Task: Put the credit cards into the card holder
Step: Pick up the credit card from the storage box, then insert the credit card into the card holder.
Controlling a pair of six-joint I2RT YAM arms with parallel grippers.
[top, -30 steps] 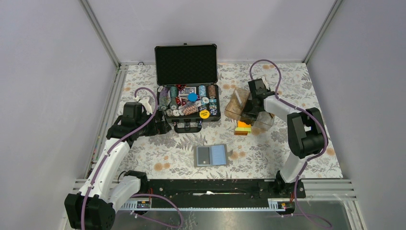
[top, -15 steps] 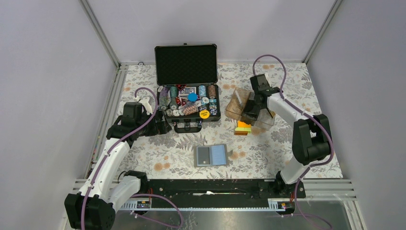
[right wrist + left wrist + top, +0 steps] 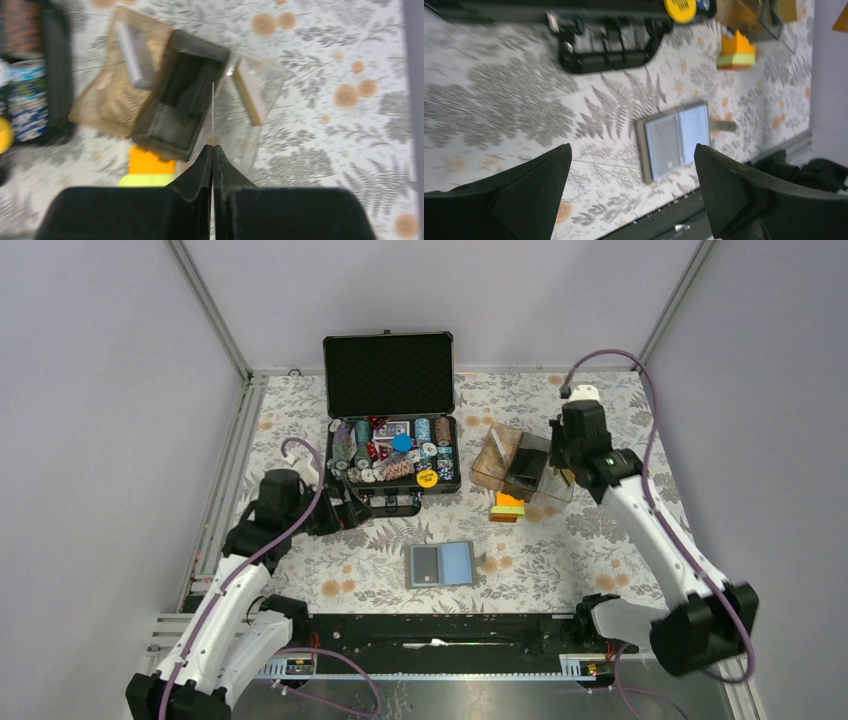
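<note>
Since a second ago the right arm has lifted higher over the clear box (image 3: 497, 462), and the left arm has edged toward the near edge.

Sticky notes (image 3: 509, 507): small orange, yellow and green stack, right of centre, just beside the box's near side, apart from the right fingers (image 3: 197, 172). These are pressed together, and a thin pale line projects between them, identity unclear.

Card holder (image 3: 441, 564): grey, lying open, dark and light-blue panels, mid near edge. Left fingers (image 3: 524, 200) are spread wide and empty, short of it.
</note>
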